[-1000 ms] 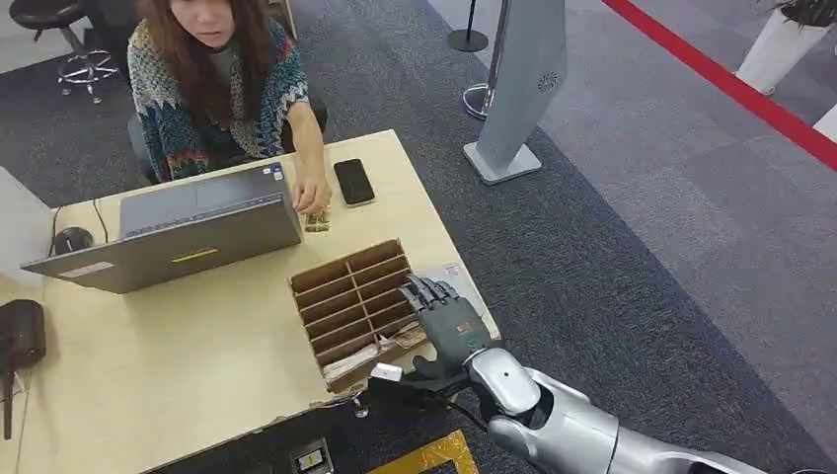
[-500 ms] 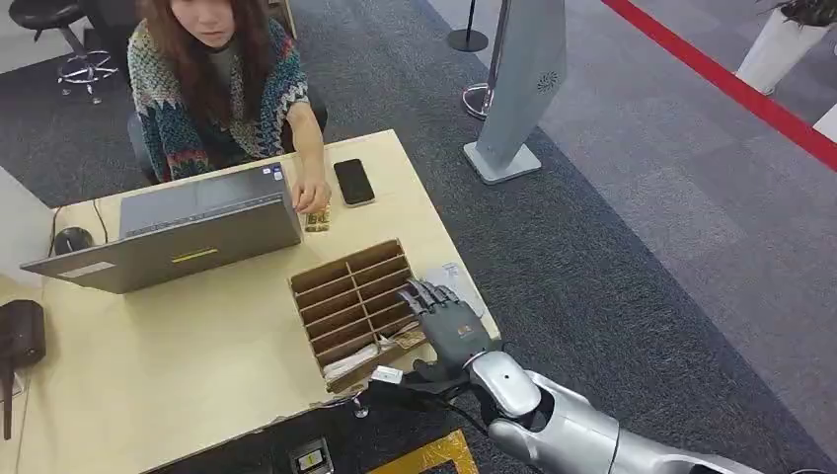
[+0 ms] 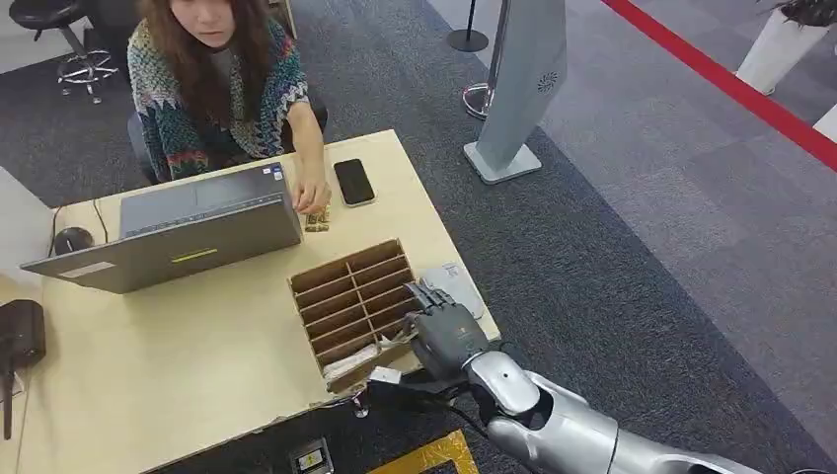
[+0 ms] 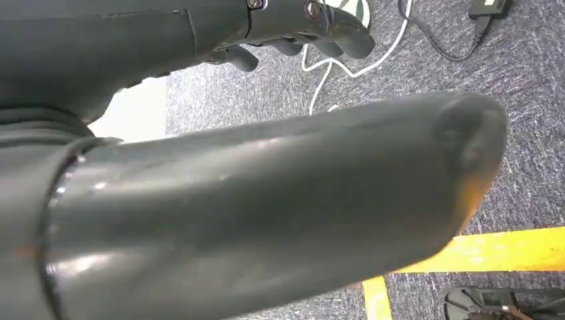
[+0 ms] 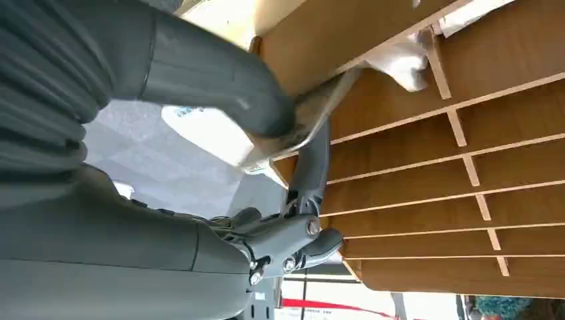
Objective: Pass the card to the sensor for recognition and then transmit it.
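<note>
Your right hand's fingers (image 5: 313, 167) are closed on a card (image 5: 303, 123): in the right wrist view the thick thumb presses its pale, shiny face from one side and a dark finger backs it from the other, so the card is pinched at the near edge of the wooden slotted tray (image 3: 352, 296). From the head view the right hand (image 3: 446, 331) sits at the tray's right-hand near corner, fingers curled down against the last slots, with the silver forearm running back toward you. A crumpled pale item (image 5: 400, 63) lies in the slot nearest that corner. Just beyond the hand, a flat grey sensor pad (image 3: 455, 285) rests on the counter (image 3: 197, 365), beside the tray and close to the counter's right edge.

Your left hand (image 4: 300, 20) hangs over grey carpet; its dark fingers look curled in with nothing visible in them.

Farther across the counter you have an open laptop (image 3: 188, 232), a black phone (image 3: 353, 182) and a small brown object (image 3: 317, 219) under the fingers of a seated person (image 3: 222, 79).
</note>
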Robot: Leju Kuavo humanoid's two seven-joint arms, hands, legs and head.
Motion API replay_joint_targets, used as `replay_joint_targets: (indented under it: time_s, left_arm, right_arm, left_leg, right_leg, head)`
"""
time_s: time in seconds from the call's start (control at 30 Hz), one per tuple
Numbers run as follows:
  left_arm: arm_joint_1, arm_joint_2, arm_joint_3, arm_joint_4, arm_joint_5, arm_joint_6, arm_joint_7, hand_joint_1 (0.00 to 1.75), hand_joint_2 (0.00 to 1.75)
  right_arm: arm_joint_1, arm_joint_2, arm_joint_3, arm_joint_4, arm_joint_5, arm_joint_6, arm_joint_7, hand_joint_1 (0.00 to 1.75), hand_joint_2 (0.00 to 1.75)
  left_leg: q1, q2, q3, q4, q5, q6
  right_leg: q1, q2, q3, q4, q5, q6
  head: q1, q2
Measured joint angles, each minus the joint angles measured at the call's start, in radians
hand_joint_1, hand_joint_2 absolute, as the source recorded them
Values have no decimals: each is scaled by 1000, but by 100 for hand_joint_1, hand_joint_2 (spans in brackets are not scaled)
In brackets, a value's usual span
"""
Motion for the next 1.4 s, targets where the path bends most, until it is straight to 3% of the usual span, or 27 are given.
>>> replay_joint_targets:
  time_s: [0.43, 0.77, 0.97, 1.23, 1.4]
  left_arm:
    - [-7, 0, 0, 0, -4, 3, 0, 0, 0]
    - [-18, 0, -11, 0, -24, 1, 3, 0, 0]
    - [-30, -1, -18, 0, -43, -5, 12, 0, 0]
    - [-52, -4, -40, 0, -82, -22, 32, 0, 0]
    - [-77, -4, -64, -1, -132, -58, 67, 0, 0]
  right_arm:
    - [-5, 5, 0, 0, 0, -8, 4, 175, 175]
    - [-6, 5, -2, 0, 36, -63, 15, 175, 175]
    - [-38, 6, -14, -4, 91, -86, -18, 175, 175]
    - [-172, 9, -59, -66, 98, -3, -81, 175, 175]
    - [-330, 10, -58, -66, -43, 67, -114, 175, 175]
  left_leg:
    - [0, 0, 0, 0, 0, 0]
    - [0, 0, 0, 0, 0, 0]
    - [0, 0, 0, 0, 0, 0]
    - [0, 0, 0, 0, 1, 0]
    - [0, 0, 0, 0, 1, 0]
  right_leg:
    - [0, 0, 0, 0, 0, 0]
    - [0, 0, 0, 0, 0, 0]
    - [0, 0, 0, 0, 0, 0]
    - [0, 0, 0, 0, 0, 0]
    - [0, 0, 0, 1, 1, 0]
  head:
    - [0, 0]
    - [0, 0]
    - [0, 0]
    - [0, 0]
    - [0, 0]
